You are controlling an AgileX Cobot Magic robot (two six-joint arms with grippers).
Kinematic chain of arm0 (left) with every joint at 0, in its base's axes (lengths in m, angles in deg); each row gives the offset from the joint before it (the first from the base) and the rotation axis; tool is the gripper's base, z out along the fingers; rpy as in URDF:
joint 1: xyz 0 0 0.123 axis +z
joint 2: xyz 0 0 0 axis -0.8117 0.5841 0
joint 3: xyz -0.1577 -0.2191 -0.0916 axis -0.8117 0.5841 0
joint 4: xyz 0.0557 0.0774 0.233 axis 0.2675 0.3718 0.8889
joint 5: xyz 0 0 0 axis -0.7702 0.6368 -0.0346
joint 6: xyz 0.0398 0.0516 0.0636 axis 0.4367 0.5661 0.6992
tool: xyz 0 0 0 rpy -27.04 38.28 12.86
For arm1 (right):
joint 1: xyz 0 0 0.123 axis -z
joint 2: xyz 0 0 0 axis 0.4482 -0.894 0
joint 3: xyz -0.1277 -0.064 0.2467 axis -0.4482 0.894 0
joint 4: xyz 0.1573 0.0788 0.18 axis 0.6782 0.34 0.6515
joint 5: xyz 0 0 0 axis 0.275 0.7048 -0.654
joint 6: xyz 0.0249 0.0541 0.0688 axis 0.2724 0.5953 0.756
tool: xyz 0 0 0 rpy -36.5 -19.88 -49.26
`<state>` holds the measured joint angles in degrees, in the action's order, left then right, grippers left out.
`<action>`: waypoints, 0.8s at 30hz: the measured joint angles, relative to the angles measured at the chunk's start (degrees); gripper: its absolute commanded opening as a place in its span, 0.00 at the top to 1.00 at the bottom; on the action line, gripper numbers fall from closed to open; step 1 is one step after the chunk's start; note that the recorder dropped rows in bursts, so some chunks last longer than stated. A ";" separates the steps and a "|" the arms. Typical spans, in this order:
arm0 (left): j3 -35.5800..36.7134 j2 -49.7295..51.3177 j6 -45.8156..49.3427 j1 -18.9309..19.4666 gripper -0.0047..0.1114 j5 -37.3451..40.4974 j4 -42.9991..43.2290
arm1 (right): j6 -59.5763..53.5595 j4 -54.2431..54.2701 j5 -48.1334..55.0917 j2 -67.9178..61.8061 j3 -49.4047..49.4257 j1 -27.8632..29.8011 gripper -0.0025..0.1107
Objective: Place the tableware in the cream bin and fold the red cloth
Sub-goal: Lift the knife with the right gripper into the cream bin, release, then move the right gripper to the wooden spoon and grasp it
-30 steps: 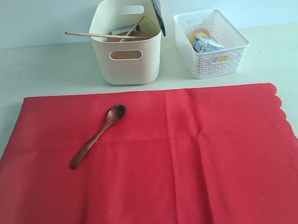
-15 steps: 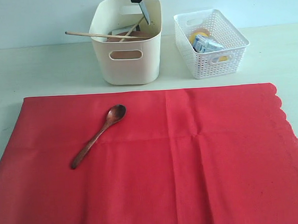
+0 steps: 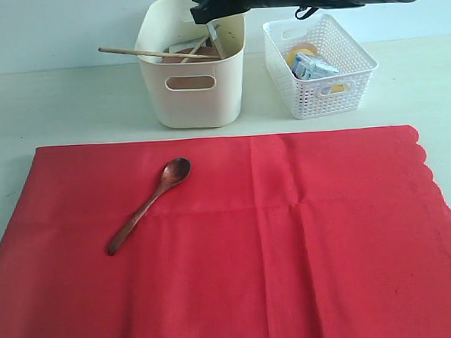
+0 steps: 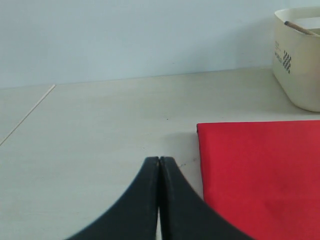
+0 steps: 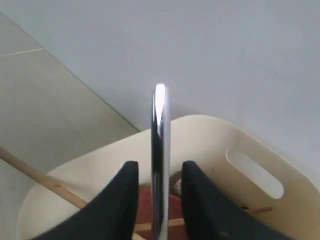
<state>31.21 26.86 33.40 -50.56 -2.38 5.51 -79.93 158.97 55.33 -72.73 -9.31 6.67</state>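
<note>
Knife release over the cream bin; spoon is next, fold comes last.
Left to right: our left jaws sit pressed together, holding nothing, well above the surface (image 4: 100, 125) just beside a corner of the red cloth (image 3: 289, 234); only the left wrist view shows them. The dark wooden spoon (image 3: 148, 205) lies on the cloth, seen in the exterior view alone. The cream bin (image 3: 194, 102) holds the pair of wooden chopsticks (image 3: 151, 53), one end poking out over the rim. Right jaws hang above the bin's opening, parted, with the silver table knife (image 5: 159, 130) upright between them and a gap on each side, so we judge the grip is off. The exterior view gives only the arm over the bin. Next we need a clean lift out, then a low pinch on the spoon handle. White lattice basket (image 3: 323, 88) on the right: leave it.
</note>
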 measured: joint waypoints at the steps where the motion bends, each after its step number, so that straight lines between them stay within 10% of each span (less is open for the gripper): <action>1: 0.00 0.00 0.00 0.00 0.95 0.00 0.00 | 0.13 0.00 0.00 0.00 -0.10 -0.27 0.54; 14: 0.00 0.00 0.00 0.00 0.95 0.00 0.00 | 21.61 -1.62 -4.58 5.65 -0.10 -1.05 0.45; 24: 0.00 0.00 0.00 0.00 0.95 0.00 0.00 | 50.19 -39.00 6.06 13.45 -0.23 -1.05 0.45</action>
<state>31.21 26.86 33.40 -50.56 -2.38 5.51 -29.73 119.97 61.39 -59.28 -9.54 5.63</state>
